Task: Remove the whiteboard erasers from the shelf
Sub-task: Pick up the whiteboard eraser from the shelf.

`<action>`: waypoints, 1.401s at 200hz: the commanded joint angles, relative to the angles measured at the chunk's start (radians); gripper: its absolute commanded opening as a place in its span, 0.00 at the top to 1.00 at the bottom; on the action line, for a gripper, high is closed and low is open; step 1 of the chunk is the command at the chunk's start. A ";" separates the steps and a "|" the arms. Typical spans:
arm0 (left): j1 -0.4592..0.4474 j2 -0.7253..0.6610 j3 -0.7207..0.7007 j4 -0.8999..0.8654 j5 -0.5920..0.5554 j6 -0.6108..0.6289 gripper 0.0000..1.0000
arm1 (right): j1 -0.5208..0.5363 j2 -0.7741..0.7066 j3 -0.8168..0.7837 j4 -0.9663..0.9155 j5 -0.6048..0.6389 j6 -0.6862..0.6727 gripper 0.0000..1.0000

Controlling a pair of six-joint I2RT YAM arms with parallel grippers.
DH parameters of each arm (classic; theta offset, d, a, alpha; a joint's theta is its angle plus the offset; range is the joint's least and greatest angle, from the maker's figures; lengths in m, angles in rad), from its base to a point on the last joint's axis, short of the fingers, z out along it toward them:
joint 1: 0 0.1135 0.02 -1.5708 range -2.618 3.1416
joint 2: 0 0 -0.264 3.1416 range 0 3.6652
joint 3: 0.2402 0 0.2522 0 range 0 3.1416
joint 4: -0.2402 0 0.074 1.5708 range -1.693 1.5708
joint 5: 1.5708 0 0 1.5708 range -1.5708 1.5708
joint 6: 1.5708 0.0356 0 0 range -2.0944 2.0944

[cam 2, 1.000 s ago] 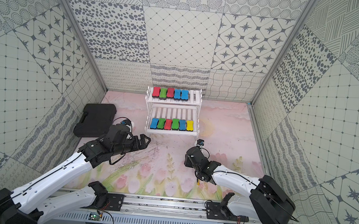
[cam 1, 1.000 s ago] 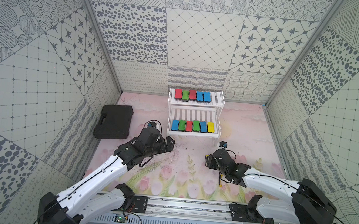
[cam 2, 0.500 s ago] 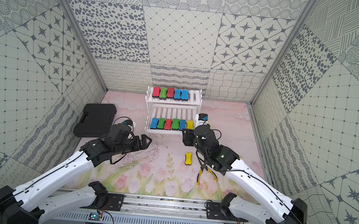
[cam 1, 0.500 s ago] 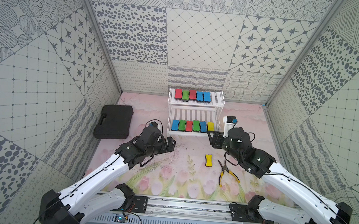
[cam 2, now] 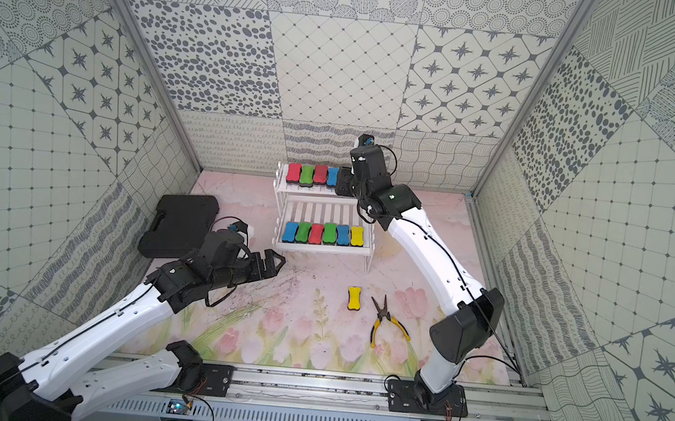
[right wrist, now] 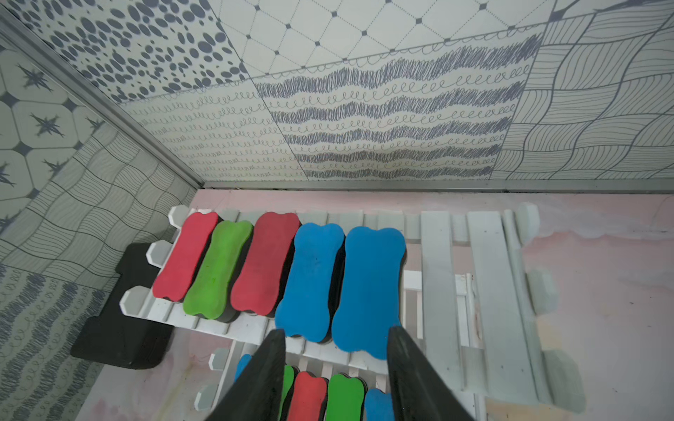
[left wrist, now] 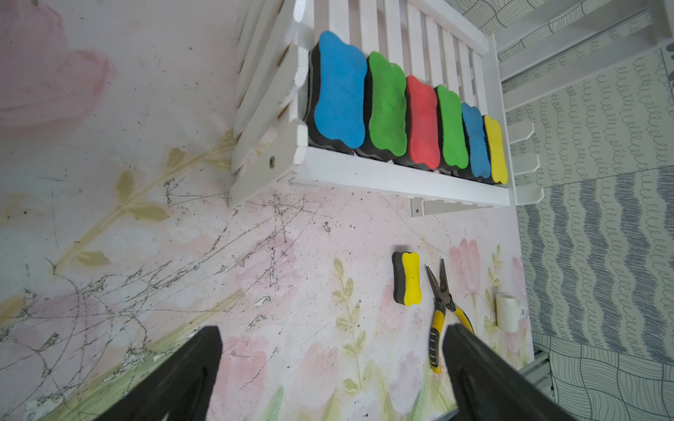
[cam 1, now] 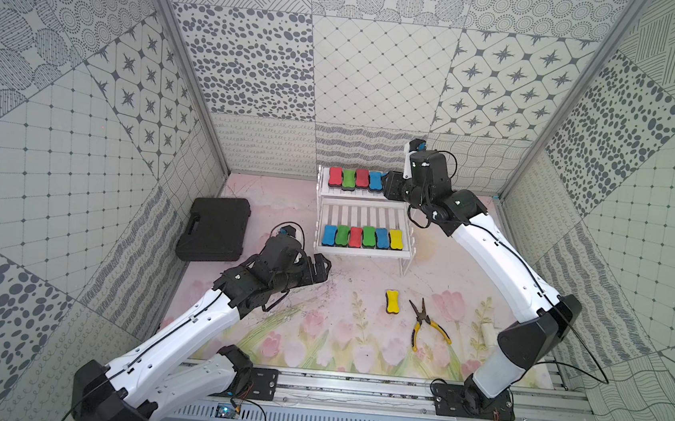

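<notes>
The white shelf (cam 1: pixel 361 252) (cam 2: pixel 320 248) stands at the back middle. Its upper tier holds whiteboard erasers (right wrist: pixel 262 262) in red, green, red, blue and blue; the lower tier has a row of several (cam 1: pixel 360 236) (left wrist: pixel 386 109). A yellow eraser (cam 1: pixel 392 301) (cam 2: pixel 354 298) (left wrist: pixel 410 279) lies on the table. My right gripper (right wrist: pixel 335 329) (cam 1: pixel 390 185) hovers open over the upper tier's right end, its tips near the two blue erasers (right wrist: pixel 368 284), gripping nothing. My left gripper (left wrist: pixel 330 328) (cam 1: pixel 320 270) is open and empty above the table, left of the shelf's front.
Yellow-handled pliers (cam 1: pixel 426 323) (left wrist: pixel 443 310) lie just right of the loose yellow eraser. A black case (cam 1: pixel 215 228) (cam 2: pixel 180 225) sits left of the shelf. A small white cylinder (cam 1: pixel 486 335) rests near the right wall. Patterned walls enclose three sides.
My right arm has risen from the front of the table and swung back to the shelf's upper tier, leaving the yellow eraser beside the pliers. The left arm has barely moved.
</notes>
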 commanded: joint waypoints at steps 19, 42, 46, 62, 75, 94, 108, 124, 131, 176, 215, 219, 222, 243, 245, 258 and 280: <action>0.000 0.024 0.069 -0.017 0.003 0.038 0.01 | -0.029 0.092 0.157 -0.126 -0.027 -0.048 0.51; -0.001 0.047 0.095 -0.019 0.011 0.044 0.00 | -0.034 0.134 0.208 -0.149 -0.021 -0.053 0.51; -0.001 0.051 0.100 -0.019 0.013 0.046 0.01 | -0.034 0.139 0.213 -0.150 -0.021 -0.053 0.51; -0.001 0.068 0.119 -0.023 0.019 0.049 0.01 | -0.040 0.153 0.232 -0.152 -0.025 -0.053 0.51; 0.000 0.080 0.134 -0.026 0.021 0.052 0.01 | -0.044 0.165 0.247 -0.156 -0.033 -0.052 0.51; -0.001 0.087 0.143 -0.026 0.023 0.054 0.01 | -0.045 0.178 0.261 -0.157 -0.047 -0.051 0.50; -0.001 0.091 0.149 -0.027 0.023 0.056 0.01 | -0.045 0.187 0.267 -0.162 -0.051 -0.049 0.50; 0.000 0.094 0.151 -0.025 0.021 0.057 0.01 | -0.045 0.195 0.268 -0.164 -0.044 -0.050 0.50; -0.001 0.093 0.151 -0.026 0.021 0.056 0.01 | -0.045 0.198 0.267 -0.166 -0.038 -0.050 0.50; -0.001 0.091 0.146 -0.026 0.019 0.057 0.01 | -0.053 0.211 0.267 -0.172 -0.034 -0.046 0.51; -0.001 0.091 0.147 -0.027 0.016 0.060 0.00 | -0.055 0.218 0.263 -0.181 -0.024 -0.040 0.52; -0.001 0.091 0.146 -0.026 0.015 0.059 0.00 | -0.056 0.219 0.264 -0.182 -0.022 -0.041 0.52; -0.001 0.092 0.146 -0.026 0.015 0.059 0.00 | -0.056 0.220 0.266 -0.184 -0.020 -0.042 0.52; -0.001 0.092 0.144 -0.027 0.010 0.061 0.01 | -0.056 0.229 0.270 -0.198 -0.012 -0.047 0.52; -0.001 0.092 0.144 -0.026 0.009 0.061 0.00 | -0.056 0.230 0.270 -0.200 -0.010 -0.047 0.52; -0.001 0.092 0.144 -0.026 0.009 0.061 0.01 | -0.056 0.234 0.270 -0.205 -0.008 -0.048 0.52; -0.001 0.094 0.140 -0.027 0.008 0.061 0.01 | -0.056 0.240 0.270 -0.211 -0.011 -0.049 0.52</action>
